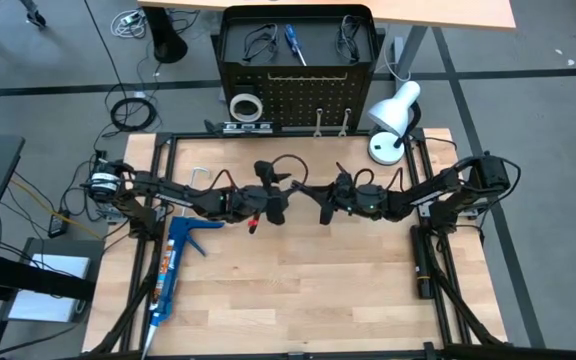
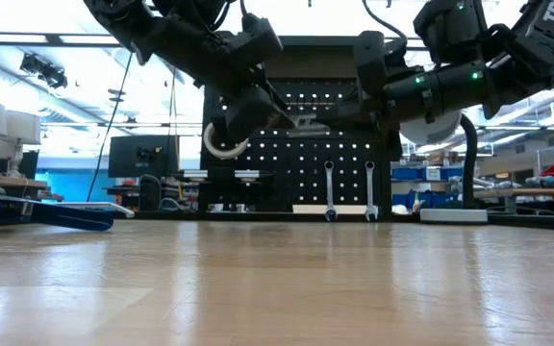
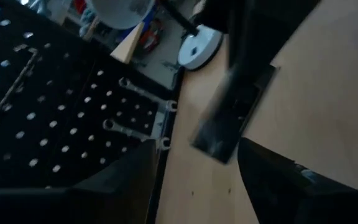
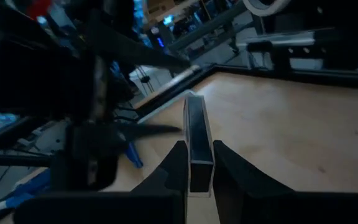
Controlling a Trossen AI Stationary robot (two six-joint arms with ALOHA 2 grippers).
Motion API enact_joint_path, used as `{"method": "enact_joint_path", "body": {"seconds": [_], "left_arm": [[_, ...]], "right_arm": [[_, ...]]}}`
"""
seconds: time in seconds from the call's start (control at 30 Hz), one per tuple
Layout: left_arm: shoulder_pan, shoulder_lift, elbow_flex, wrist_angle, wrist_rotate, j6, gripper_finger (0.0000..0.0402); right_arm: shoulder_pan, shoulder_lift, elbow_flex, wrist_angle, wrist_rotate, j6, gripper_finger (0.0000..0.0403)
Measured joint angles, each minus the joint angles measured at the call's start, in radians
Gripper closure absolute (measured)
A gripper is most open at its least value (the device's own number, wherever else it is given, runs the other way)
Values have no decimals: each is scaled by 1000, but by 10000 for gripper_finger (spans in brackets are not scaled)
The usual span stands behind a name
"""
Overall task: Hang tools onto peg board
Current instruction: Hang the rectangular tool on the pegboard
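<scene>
A: Left of the tabletop (image 1: 298, 290): a blue caulking gun (image 1: 175, 262) lies flat, untouched. Left pincer (image 1: 286, 200) hovers above mid-table, fingers spread wide, gripping nothing.

B: Agreed; the left wrist view shows a broad gap between its fingers (image 3: 272, 171), with a black strip (image 3: 229, 118) beyond, apart from them.

A: Right pincer (image 1: 317, 203) faces the left one, tips near each other. In the right wrist view its fingers (image 4: 178, 168) are pressed on the strip's near end, and the strip juts forward toward the left arm.

B: Judgement: a handover, the right arm now carrying the strip alone.

A: Peg board (image 1: 298, 95) stands at the far edge: white tape ring (image 1: 245, 106) at its left, two silver wrenches (image 1: 330, 122) low centre-right, screwdriver (image 1: 294, 44) and wire loops (image 1: 258, 42) on top. White desk lamp (image 1: 392, 120) to its right.

B: Next move calls for the left arm clearing away, then the right carrying the strip to a free stretch of holes, aligned square to the board. Which end carries a hook, I cannot tell.
</scene>
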Motion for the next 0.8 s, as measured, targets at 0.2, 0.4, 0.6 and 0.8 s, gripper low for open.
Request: {"method": "enact_joint_path", "body": {"seconds": [0.2, 0.4, 0.6, 0.8], "left_arm": [[-16, -2, -44, 9, -33, -79, 183], [-16, -2, -172, 220, -18, -123, 194], [-4, -2, -334, 639, -11, -95, 200], [2, -2, -464, 963, -11, -96, 200]], "right_arm": [[-28, 2, -1, -58, -3, 53, 351], [-36, 2, -2, -46, 16, 102, 351], [-23, 2, -2, 31, 134, 170, 351], [17, 1, -2, 184, 235, 178, 349]]}}
